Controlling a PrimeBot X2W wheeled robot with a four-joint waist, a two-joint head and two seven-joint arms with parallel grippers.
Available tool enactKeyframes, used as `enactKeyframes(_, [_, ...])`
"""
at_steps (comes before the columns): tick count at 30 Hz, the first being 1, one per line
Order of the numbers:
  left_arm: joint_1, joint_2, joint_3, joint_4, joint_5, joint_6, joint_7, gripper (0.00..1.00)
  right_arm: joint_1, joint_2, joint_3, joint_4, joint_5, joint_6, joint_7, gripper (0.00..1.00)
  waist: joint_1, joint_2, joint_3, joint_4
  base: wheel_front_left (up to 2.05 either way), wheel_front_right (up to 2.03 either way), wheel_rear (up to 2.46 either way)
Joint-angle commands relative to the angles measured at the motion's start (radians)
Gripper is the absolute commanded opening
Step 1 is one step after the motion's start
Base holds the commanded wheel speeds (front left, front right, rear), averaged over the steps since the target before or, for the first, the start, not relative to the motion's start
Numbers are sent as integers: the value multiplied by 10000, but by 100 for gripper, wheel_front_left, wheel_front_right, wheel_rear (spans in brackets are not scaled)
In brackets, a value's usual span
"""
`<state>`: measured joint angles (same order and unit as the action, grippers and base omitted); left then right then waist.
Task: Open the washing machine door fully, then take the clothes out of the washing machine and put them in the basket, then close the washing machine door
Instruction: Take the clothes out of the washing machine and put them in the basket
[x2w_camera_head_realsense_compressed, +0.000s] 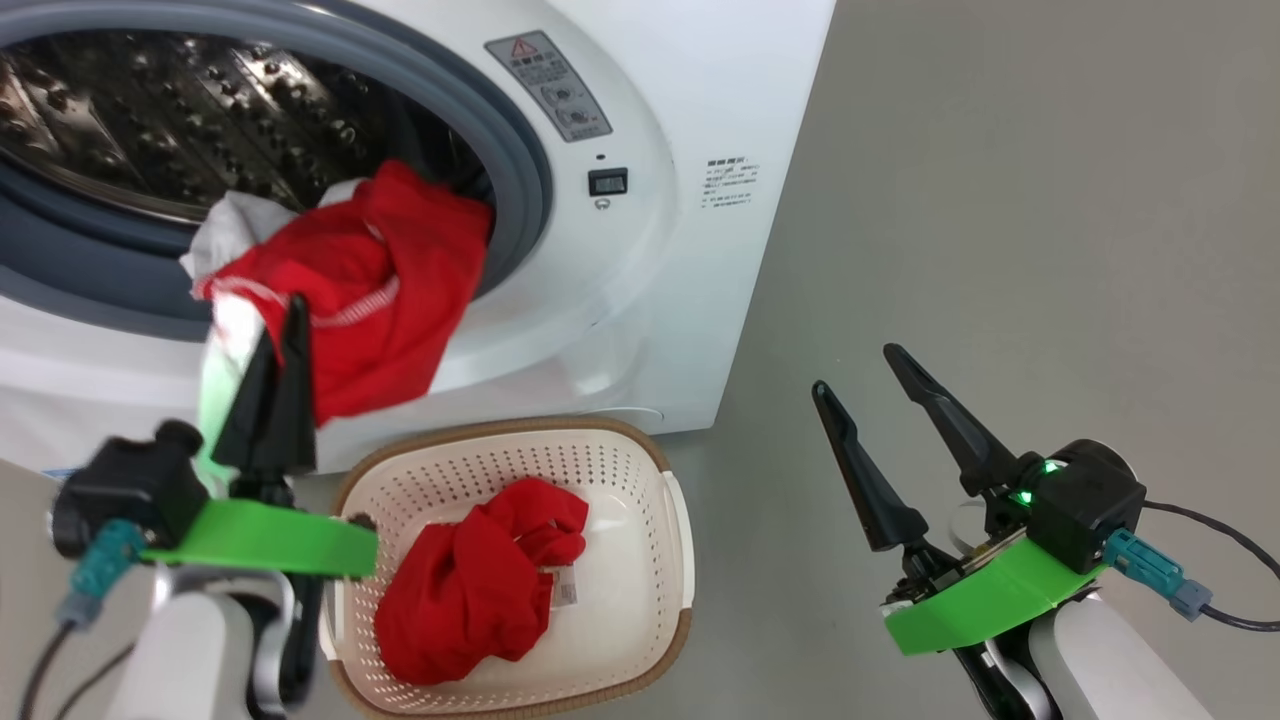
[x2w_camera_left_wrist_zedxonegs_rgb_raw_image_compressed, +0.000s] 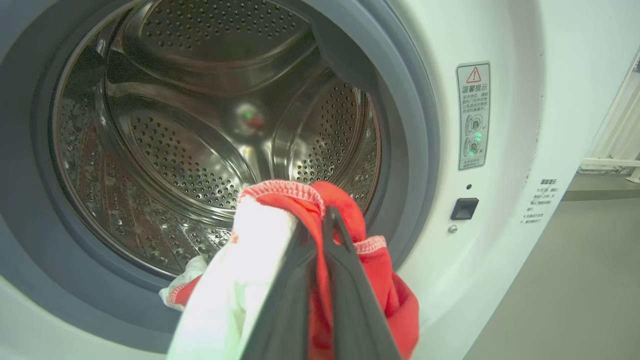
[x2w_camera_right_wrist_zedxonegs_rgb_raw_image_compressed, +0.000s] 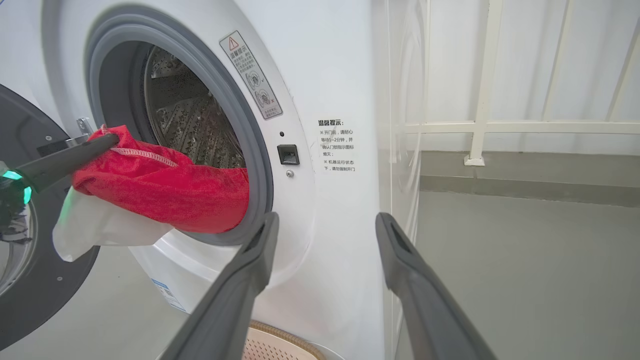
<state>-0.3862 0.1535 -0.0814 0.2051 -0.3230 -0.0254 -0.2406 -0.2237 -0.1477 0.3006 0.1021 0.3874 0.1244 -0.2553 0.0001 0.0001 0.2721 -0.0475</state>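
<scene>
My left gripper (x2w_camera_head_realsense_compressed: 285, 310) is shut on the clothes, a red garment (x2w_camera_head_realsense_compressed: 390, 280) with a white piece (x2w_camera_head_realsense_compressed: 230, 230). The bundle hangs out over the lower seal of the washing machine (x2w_camera_head_realsense_compressed: 650, 330), above the basket (x2w_camera_head_realsense_compressed: 520, 428). In the left wrist view the fingers (x2w_camera_left_wrist_zedxonegs_rgb_raw_image_compressed: 325, 220) pinch the red hem in front of the steel drum (x2w_camera_left_wrist_zedxonegs_rgb_raw_image_compressed: 190, 150). A second red garment (x2w_camera_head_realsense_compressed: 470, 590) lies in the basket. My right gripper (x2w_camera_head_realsense_compressed: 850, 365) stands open over the floor to the right, holding nothing. The washing machine door (x2w_camera_right_wrist_zedxonegs_rgb_raw_image_compressed: 30, 310) is swung open at the left of the right wrist view.
Grey floor (x2w_camera_head_realsense_compressed: 1000, 250) stretches to the right of the machine. A white railing (x2w_camera_right_wrist_zedxonegs_rgb_raw_image_compressed: 480, 125) stands behind the machine's side. The basket sits on the floor right against the machine's front, between my two arms.
</scene>
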Motion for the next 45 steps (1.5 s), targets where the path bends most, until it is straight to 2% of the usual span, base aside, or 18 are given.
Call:
enactKeyframes(1, [143,187,267,-388,71,70,35,0,153,32,146,-207,180,63,-65,100,-1,-1,-83,36,0,0,0])
enactKeyframes(9, [1180,-115,83,-724,-245,215,528,0,296,44,125,-218,199,63,-65,100,-1,-1,-251,41,0,0,0])
enactKeyframes(18, [1359,-403,-167,116,-661,121,823,0,276,-4,137,-274,191,63,-65,100,-1,-1,-47,31,0,0,0])
enactKeyframes(26, [835,-554,-352,2048,-1007,-191,795,0,129,-15,152,-286,206,63,-65,100,-1,-1,375,-55,0,0,0])
enactKeyframes(36, [-292,-756,-762,5221,-1438,-667,974,0,-179,56,266,-295,252,63,-65,100,-1,-1,1041,-359,0,0,0])
enactKeyframes(45, [-1385,-928,-1151,7641,-1818,-916,971,0,-365,52,288,-341,243,63,-65,100,-1,-1,1621,-509,0,0,0])
